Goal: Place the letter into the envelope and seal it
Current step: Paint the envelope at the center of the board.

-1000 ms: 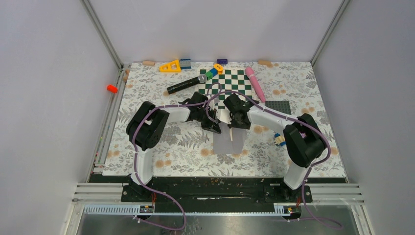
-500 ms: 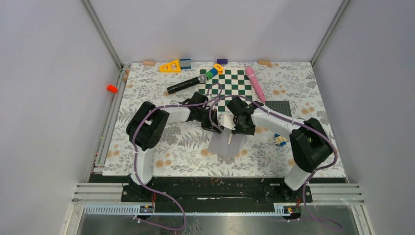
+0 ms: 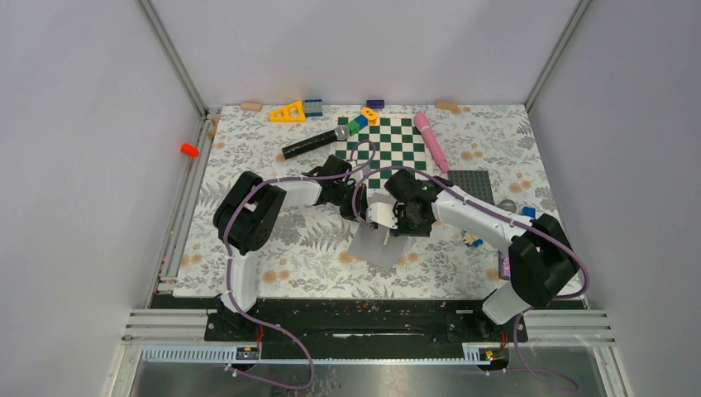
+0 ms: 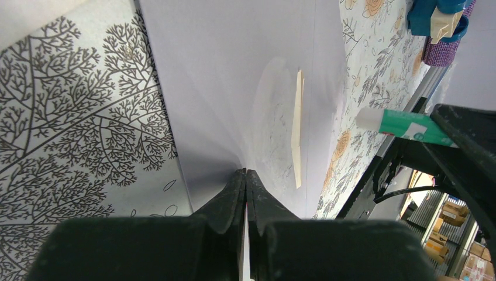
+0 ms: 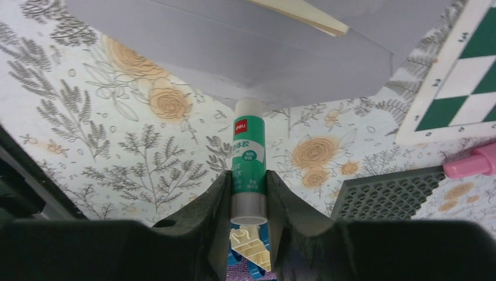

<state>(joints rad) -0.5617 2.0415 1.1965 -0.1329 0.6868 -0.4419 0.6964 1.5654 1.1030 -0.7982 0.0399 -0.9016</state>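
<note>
The light grey envelope (image 3: pixel 376 246) hangs tilted over the floral table, and it fills the left wrist view (image 4: pixel 234 88). My left gripper (image 4: pixel 245 171) (image 3: pixel 364 212) is shut on its near edge. A thin cream strip (image 4: pixel 298 134) runs along its face. The letter itself is hidden. My right gripper (image 5: pixel 247 174) (image 3: pixel 397 217) is shut on a green-and-white glue stick (image 5: pixel 248 158). The stick's white tip is held above the lower edge of the envelope (image 5: pixel 234 52). That stick also shows at the right of the left wrist view (image 4: pixel 403 126).
A green-and-white checkerboard (image 3: pixel 388 142), a black microphone (image 3: pixel 316 142) and a pink marker (image 3: pixel 432 142) lie behind the grippers. A dark grey studded plate (image 3: pixel 473 182) sits to the right. Small toy bricks (image 3: pixel 473 237) lie under the right arm, and a yellow triangle (image 3: pixel 288 111) is at the back.
The right arm has swung its elbow out to the right and its gripper has shifted slightly nearer with the glue stick. The envelope has tilted leftward. The left arm has held still.
</note>
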